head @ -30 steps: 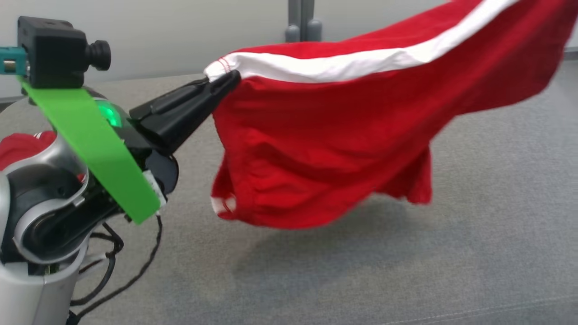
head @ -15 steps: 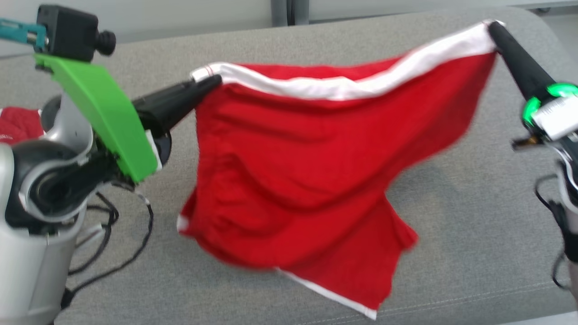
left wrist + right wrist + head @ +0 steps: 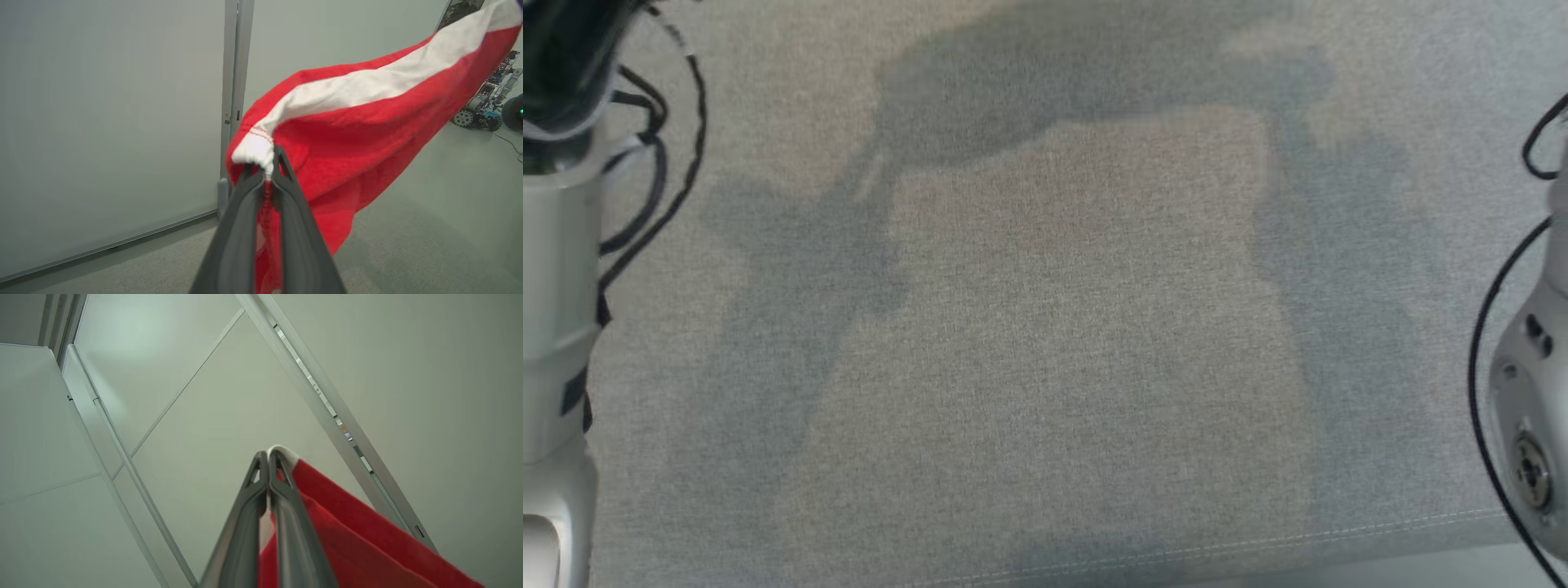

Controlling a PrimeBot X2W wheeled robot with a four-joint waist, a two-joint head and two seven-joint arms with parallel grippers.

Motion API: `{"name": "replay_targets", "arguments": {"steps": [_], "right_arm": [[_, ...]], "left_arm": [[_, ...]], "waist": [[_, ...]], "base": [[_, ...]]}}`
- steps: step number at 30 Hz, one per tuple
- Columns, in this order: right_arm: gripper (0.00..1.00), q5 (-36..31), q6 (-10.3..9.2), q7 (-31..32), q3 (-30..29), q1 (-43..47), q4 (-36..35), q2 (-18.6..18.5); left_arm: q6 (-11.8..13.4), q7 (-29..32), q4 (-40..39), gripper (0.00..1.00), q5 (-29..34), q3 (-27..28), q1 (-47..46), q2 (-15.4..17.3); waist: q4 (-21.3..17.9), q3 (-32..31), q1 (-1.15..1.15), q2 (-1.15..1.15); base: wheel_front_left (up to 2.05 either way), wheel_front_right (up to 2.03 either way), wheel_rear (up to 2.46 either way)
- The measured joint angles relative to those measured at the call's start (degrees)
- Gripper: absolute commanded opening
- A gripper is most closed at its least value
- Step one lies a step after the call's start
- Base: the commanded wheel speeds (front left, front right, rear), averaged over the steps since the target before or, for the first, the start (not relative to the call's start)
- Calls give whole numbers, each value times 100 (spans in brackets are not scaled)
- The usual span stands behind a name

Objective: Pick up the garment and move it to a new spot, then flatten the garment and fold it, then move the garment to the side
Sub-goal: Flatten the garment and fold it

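Head view: a grey cushion (image 3: 1045, 343) with a broad shadow (image 3: 1013, 106) across it.

Left wrist view: the left gripper (image 3: 264, 161) is clamped tight on the white-banded corner of the red garment (image 3: 347, 134), which is raised in the air.

Right wrist view: the right gripper (image 3: 268, 456) is closed on another white corner, and the garment (image 3: 351, 543) trails away from it.

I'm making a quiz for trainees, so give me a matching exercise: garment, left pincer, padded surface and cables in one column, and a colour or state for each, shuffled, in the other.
1 garment
2 left pincer
3 padded surface
4 cables

A black, in loops
B gray, with shadows on it
C red with a white band
D shut on that band's end

Pairs: 1-C, 2-D, 3-B, 4-A
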Motion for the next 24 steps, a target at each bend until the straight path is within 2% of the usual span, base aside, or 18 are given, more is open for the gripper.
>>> {"name": "replay_targets", "arguments": {"steps": [4, 6, 10, 12, 16, 18, 20, 24], "right_arm": [[0, 124, 33, -159, 129, 514, 111, 197], [0, 229, 32, -221, 94, 1200, 154, 166], [0, 401, 32, -431, -136, 2807, 227, 58], [0, 452, 177, -606, -145, 3411, 348, 44], [0, 524, 542, -892, -75, 4246, 632, 124], [0, 510, 804, -1054, -38, 4390, 744, 89], [0, 509, 946, -1112, -36, 4467, 844, 55], [0, 494, 1066, -1193, -120, 4758, 969, -84]], "left_arm": [[-232, -648, -3, 0, 111, -41, 356, -81], [-288, -988, -3, 0, 101, -69, 917, -193], [-558, -1428, 37, 0, 115, -502, 2140, -290], [-744, -1763, 182, 0, 123, -573, 2641, -242], [-778, -2427, 491, 0, 258, -477, 3403, -120], [-782, -2889, 586, 0, 250, -365, 3747, -153], [-788, -3122, 667, 0, 212, -367, 3964, -241], [-815, -3416, 749, 0, 212, -447, 4257, -324]], "waist": [[25, 328, 0, 0], [27, 491, 0, 0], [24, 819, 1, 0], [23, 965, 1, 0], [1, 1116, 1, 0], [-11, 1056, 0, 0], [-18, 966, 0, 0], [-8, 783, 0, 0]], "base": [[0, 0, 0], [0, 0, 0], [0, 0, 0], [0, 0, 0], [0, 0, 0], [0, 0, 0], [0, 0, 0], [0, 0, 0]]}}
